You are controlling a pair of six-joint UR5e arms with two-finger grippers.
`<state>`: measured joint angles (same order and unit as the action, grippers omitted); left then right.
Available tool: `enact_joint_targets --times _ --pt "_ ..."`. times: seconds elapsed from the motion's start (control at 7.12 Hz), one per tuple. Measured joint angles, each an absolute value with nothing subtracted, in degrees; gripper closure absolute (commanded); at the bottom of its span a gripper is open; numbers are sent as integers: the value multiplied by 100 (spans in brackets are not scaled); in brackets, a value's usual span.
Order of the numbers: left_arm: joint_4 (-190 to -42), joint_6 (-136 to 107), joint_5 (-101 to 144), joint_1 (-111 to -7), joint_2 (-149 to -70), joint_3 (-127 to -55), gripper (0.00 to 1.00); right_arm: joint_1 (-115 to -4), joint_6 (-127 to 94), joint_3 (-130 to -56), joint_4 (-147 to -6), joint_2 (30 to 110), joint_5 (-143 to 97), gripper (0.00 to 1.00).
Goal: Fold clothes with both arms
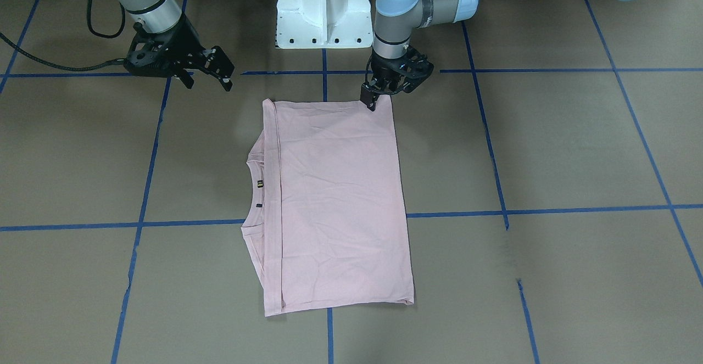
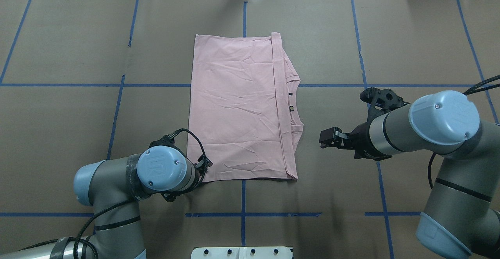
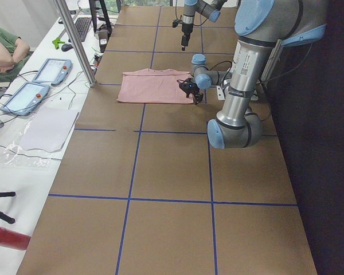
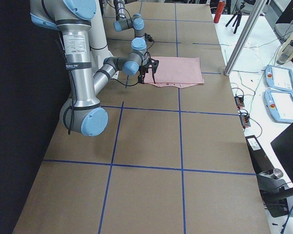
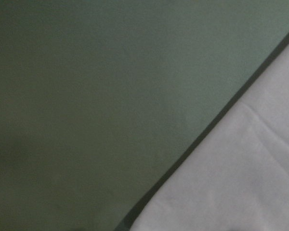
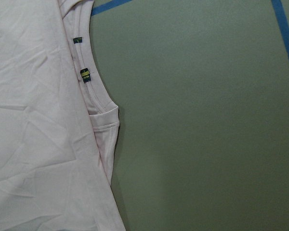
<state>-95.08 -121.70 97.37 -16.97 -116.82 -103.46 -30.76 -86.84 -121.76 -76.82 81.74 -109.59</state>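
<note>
The light pink T-shirt lies flat on the brown table as a folded rectangle, plain back up. Its ribbed collar pokes out on the robot's right side. The Snoopy print is hidden. My left gripper is down at the shirt's near-left corner, fingertips still apart at the cloth edge; the left wrist view shows only the shirt edge and table. My right gripper is open and empty, hovering to the right of the collar, apart from the shirt. It also shows in the front-facing view.
The white pedestal base stands at the robot's edge of the table. Blue tape lines grid the brown table cover. Beyond the far edge are a metal pole, tablets and an operator's arm.
</note>
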Motion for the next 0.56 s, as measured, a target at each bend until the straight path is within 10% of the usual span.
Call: enact_joint_targets --times 0.14,0.56 --pt "-9504 -12195 9709 -1696 -11681 -10346 100 -3076 -8684 -12175 -7682 8174 -10960 0" --pt "-9501 -12223 9706 -1697 -11684 -10365 100 -3083 -8678 -12173 -7682 8179 -10968 0"
